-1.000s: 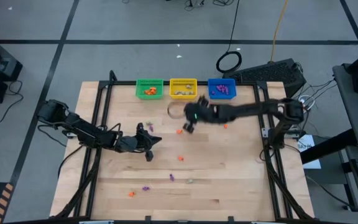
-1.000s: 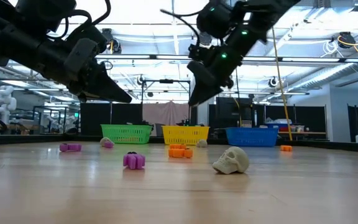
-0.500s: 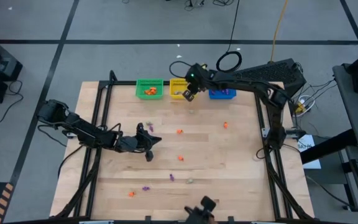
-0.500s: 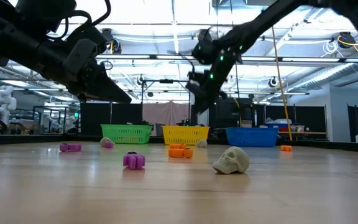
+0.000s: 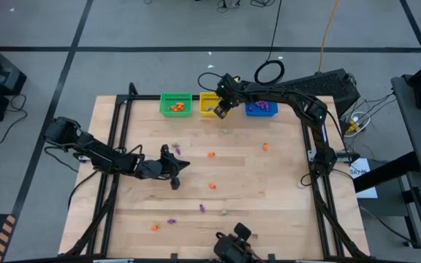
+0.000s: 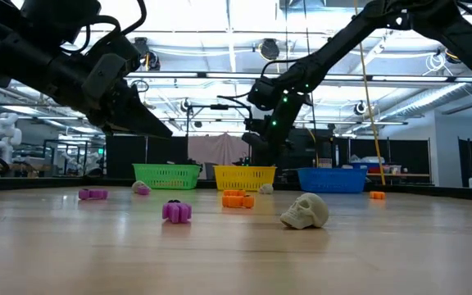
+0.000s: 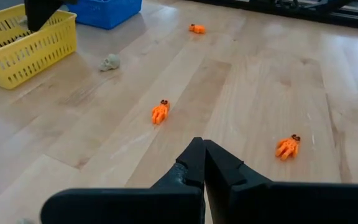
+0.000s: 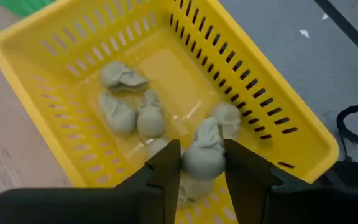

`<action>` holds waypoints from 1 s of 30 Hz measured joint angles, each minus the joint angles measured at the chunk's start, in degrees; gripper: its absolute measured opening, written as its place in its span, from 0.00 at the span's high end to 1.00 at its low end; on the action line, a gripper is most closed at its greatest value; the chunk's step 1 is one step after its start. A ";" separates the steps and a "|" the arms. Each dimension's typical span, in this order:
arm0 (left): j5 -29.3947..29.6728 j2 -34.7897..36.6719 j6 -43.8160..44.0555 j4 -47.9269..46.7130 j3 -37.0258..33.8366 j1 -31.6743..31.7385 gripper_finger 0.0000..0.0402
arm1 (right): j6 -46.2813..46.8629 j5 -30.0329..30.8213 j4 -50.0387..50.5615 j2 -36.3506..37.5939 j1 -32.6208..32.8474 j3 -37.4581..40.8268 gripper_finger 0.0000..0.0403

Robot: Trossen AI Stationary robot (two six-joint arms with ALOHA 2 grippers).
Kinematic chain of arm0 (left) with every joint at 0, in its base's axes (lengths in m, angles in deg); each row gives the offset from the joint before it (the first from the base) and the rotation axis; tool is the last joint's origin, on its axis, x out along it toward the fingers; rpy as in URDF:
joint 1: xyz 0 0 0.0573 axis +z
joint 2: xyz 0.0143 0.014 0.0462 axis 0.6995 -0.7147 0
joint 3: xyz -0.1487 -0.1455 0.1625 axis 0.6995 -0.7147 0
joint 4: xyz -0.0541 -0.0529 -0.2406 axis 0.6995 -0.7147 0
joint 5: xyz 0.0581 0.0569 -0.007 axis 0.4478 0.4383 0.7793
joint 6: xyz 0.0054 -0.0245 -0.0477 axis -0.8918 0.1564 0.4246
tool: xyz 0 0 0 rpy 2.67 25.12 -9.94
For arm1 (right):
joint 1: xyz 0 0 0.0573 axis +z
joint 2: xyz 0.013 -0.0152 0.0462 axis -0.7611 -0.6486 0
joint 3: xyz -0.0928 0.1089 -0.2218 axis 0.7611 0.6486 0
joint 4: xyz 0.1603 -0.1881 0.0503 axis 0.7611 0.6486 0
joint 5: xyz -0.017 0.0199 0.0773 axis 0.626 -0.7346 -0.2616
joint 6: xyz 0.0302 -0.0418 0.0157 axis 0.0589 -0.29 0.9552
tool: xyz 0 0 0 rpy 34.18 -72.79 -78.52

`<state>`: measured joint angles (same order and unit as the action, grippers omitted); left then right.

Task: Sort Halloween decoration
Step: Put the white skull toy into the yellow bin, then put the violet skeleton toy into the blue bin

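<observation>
Small Halloween trinkets lie scattered on the wooden table: orange ones (image 5: 211,154) (image 5: 265,146) (image 5: 213,185), purple ones (image 5: 202,208) (image 5: 172,220), and pale ones (image 5: 224,212) (image 5: 226,131). My right gripper (image 5: 222,109) (image 8: 202,163) hangs over the yellow basket (image 5: 212,102) at the far edge, with a pale trinket (image 8: 202,155) between its fingers. Several more pale trinkets (image 8: 132,112) lie on the basket's floor. My left gripper (image 5: 175,172) (image 7: 199,149) hovers shut over the table's left middle, holding nothing. My right gripper has the pale trinket's two sides (image 8: 188,158) pinched between its two fingers. The fingers slant down from the table's near side. The trinket is lifted clear, above the yellow basket's floor (image 8: 166,68).
A green basket (image 5: 175,103) with orange pieces stands left of the yellow one, and a blue basket (image 5: 262,108) with purple pieces stands right of it. A pale skull (image 6: 305,211) lies close to the low camera. A dark object (image 5: 234,245) shows at the table's near edge.
My right gripper has swung from above the table's middle toward the far edge and now stands over the yellow basket, tipped more steeply down. A dark object has come into view at the near edge.
</observation>
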<state>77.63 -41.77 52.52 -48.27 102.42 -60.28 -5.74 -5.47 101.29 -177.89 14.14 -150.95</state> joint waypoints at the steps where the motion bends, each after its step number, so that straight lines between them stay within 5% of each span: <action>1: 0.00 0.00 0.09 0.07 0.00 0.00 0.99 | 0.00 0.00 0.08 0.00 0.00 0.00 0.72; 13: 0.04 0.00 0.42 0.01 0.00 0.00 0.99 | -0.56 0.12 0.49 2.30 0.30 0.00 0.58; 22: 0.09 0.00 -0.10 -0.12 0.00 0.00 0.99 | -5.87 0.24 -1.50 9.54 5.24 1.49 0.86; 25: 0.15 0.00 -0.56 -0.14 0.00 0.00 0.99 | -7.67 0.13 -9.35 11.65 8.56 7.23 0.97; 30: 0.28 0.00 -0.56 -0.45 0.00 0.00 0.99 | -6.09 0.08 -23.74 16.68 13.24 20.37 0.99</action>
<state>77.92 -41.77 51.96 -48.72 102.42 -60.28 -11.83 -5.39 77.55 -161.22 27.39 -130.58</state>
